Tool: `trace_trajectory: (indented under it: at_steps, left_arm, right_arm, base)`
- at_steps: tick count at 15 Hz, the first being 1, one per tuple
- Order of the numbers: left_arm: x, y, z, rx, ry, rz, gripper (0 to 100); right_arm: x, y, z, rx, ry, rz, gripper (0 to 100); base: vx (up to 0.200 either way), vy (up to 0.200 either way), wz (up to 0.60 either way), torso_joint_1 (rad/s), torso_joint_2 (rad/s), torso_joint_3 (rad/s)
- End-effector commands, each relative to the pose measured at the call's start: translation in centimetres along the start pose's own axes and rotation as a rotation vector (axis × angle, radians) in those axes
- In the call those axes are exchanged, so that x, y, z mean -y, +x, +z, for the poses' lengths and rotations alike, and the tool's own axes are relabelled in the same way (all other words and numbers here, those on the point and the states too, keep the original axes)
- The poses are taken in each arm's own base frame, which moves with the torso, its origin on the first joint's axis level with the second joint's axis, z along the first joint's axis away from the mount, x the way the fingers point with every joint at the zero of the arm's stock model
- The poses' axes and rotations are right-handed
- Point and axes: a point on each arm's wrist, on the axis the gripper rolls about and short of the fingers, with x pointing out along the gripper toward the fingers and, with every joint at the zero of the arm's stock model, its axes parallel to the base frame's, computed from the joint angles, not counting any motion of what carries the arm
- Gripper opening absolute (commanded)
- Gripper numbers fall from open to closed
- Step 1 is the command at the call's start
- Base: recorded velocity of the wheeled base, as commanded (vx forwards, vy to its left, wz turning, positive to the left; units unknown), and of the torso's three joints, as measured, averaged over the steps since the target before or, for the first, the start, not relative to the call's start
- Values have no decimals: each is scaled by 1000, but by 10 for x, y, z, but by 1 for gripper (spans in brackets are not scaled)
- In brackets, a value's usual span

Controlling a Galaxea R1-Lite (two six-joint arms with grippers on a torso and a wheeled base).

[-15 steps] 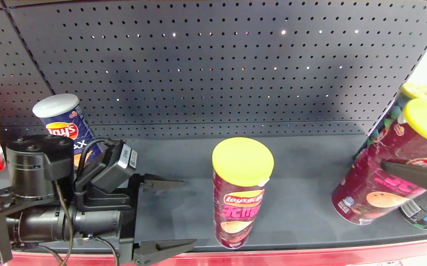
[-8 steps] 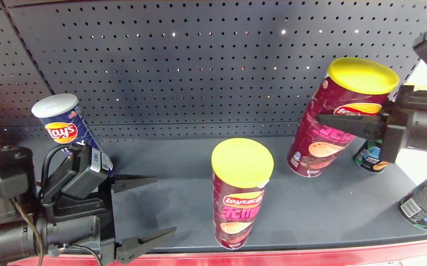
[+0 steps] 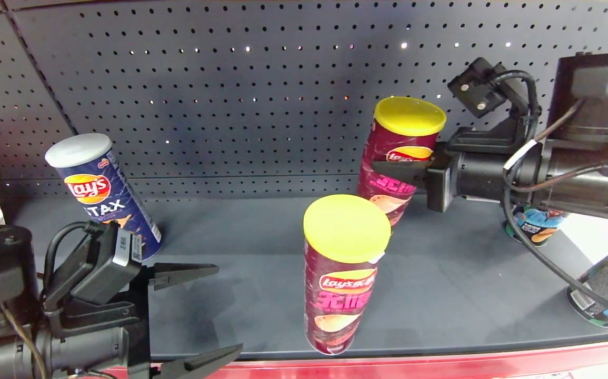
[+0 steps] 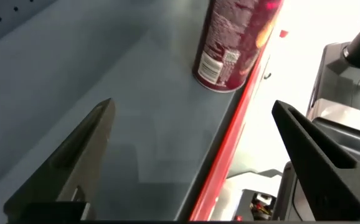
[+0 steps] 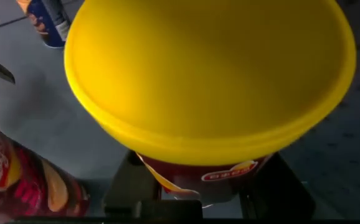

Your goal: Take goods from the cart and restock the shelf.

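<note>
The shelf (image 3: 456,284) has bare floor behind the standing can (image 3: 343,284). The right pincer (image 3: 388,171) grips the tilted can (image 3: 401,152) over that spot. Level it upright first, lower until its base sits flat, then release. The left pincer (image 3: 228,310) gapes wide, empty.

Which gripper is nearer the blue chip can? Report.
Left. The left gripper is open close by the blue chip can; the right gripper, across the shelf, holds a maroon can.

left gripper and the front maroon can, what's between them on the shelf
Nothing: the shelf between the open left gripper and the front maroon can is bare, in both the head and left wrist views.
</note>
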Motion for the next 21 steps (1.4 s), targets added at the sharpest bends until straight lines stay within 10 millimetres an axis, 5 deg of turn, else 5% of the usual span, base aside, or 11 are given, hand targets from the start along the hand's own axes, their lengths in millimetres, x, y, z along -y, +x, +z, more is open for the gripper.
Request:
trace_trajectory:
  at_steps: [1,18,19,21]
  left_arm:
    - [1,-1,-2,-6,-4,-2,100]
    - [2,-1,-5,-13,-24,-4,100]
    - [2,-1,-5,-15,-25,-5,100]
    - [2,-1,-5,-15,-25,-5,100]
  right_arm:
    - [-5,17,-6,-28,7,27,0]
    - [-9,35,-20,-81,23,56,0]
    - [-9,35,-21,-85,24,55,100]
    - [-10,34,-20,-83,30,54,100]
  base:
    - [0,0,0,0,0,0]
    - [0,0,0,0,0,0]
    - [0,0,0,0,0,0]
    - [0,0,0,0,0,0]
